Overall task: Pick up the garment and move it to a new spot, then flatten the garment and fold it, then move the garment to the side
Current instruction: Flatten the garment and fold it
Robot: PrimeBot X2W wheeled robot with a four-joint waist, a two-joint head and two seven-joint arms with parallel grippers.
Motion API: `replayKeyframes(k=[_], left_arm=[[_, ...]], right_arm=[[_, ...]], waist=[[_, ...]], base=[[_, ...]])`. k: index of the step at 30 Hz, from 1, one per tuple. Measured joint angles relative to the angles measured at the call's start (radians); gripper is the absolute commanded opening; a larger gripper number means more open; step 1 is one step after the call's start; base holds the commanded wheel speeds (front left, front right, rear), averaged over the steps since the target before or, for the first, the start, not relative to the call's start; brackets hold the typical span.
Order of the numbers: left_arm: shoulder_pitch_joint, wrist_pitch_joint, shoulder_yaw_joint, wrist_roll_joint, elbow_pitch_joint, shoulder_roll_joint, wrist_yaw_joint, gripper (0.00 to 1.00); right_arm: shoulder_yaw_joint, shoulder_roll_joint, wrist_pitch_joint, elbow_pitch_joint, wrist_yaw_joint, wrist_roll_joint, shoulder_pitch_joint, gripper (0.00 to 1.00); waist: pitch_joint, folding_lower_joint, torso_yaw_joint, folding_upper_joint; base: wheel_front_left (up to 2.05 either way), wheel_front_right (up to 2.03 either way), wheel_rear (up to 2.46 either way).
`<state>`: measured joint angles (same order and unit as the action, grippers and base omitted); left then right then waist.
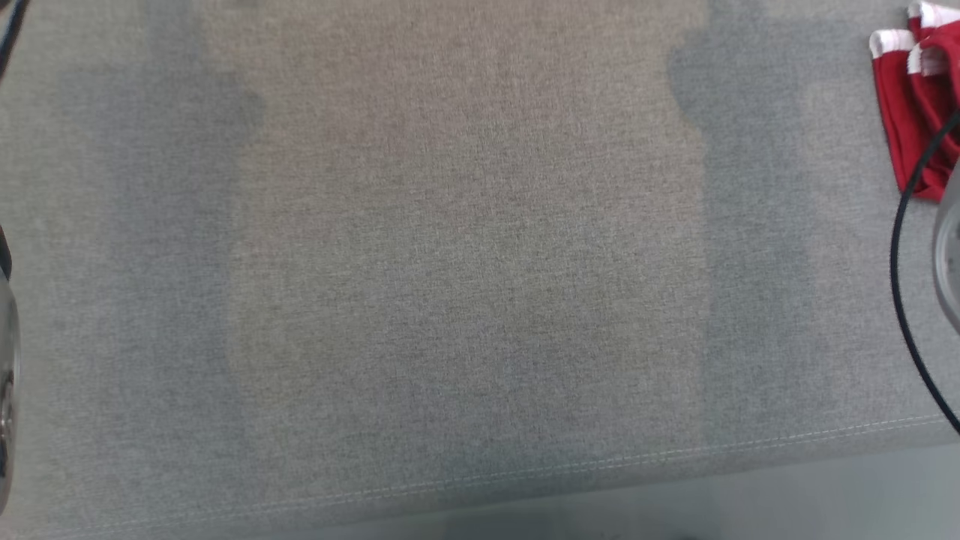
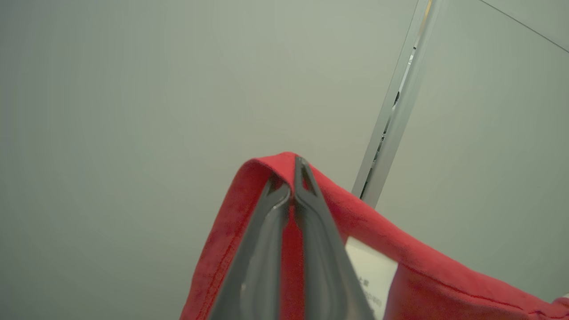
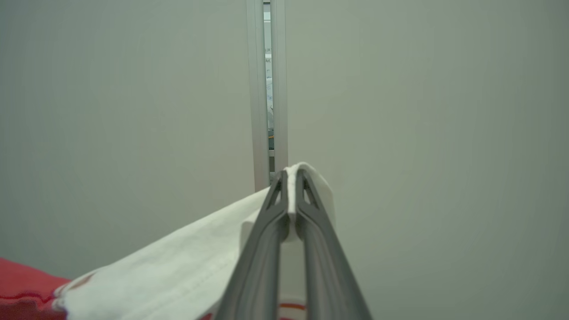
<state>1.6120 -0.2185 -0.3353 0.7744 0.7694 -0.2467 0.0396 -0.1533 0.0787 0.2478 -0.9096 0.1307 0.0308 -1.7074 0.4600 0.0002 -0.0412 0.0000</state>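
Note:
In the left wrist view my left gripper is shut on a fold of a red garment, which drapes over the fingers and carries a white label. My right gripper is pinched shut on a white part of the garment, with red cloth trailing to the lower left. Both grippers are raised in front of a pale wall. In the head view a red cloth with white trim shows at the top right; I cannot tell whether it is the same garment.
A grey fabric-covered table spreads across the head view, its stitched front edge near the bottom. A black cable loops at the right edge beside a pale forearm. A metal post splits the wall.

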Motion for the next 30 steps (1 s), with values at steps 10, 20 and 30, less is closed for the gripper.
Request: replayKeyframes(k=[10, 20, 30], left_arm=[[-0.078, 0.004, 0.015, 0.056, 0.114, -0.041, -0.112, 0.0], [-0.274, -0.002, 0.017, 0.14, 0.035, -0.054, -0.163, 0.0], [-0.83, 0.041, -0.013, 0.243, -0.239, -0.086, -0.153, 0.0]], right_arm=[[0.162, -0.002, 0.014, -0.021, 0.0, -0.178, 0.095, 0.0], [0.353, 0.091, 0.001, 0.151, 0.0, -0.426, 0.36, 0.0], [0.418, 0.178, -0.094, 0.437, 0.0, -0.61, 0.892, 0.0]], waist=[[0.095, 0.0, -0.026, 0.0], [0.028, -0.0001, -0.025, 0.0], [-0.12, -0.0002, 0.005, 0.0]], base=[[0.0, 0.0, 0.0], [0.0, 0.0, 0.0], [0.0, 0.0, 0.0]])
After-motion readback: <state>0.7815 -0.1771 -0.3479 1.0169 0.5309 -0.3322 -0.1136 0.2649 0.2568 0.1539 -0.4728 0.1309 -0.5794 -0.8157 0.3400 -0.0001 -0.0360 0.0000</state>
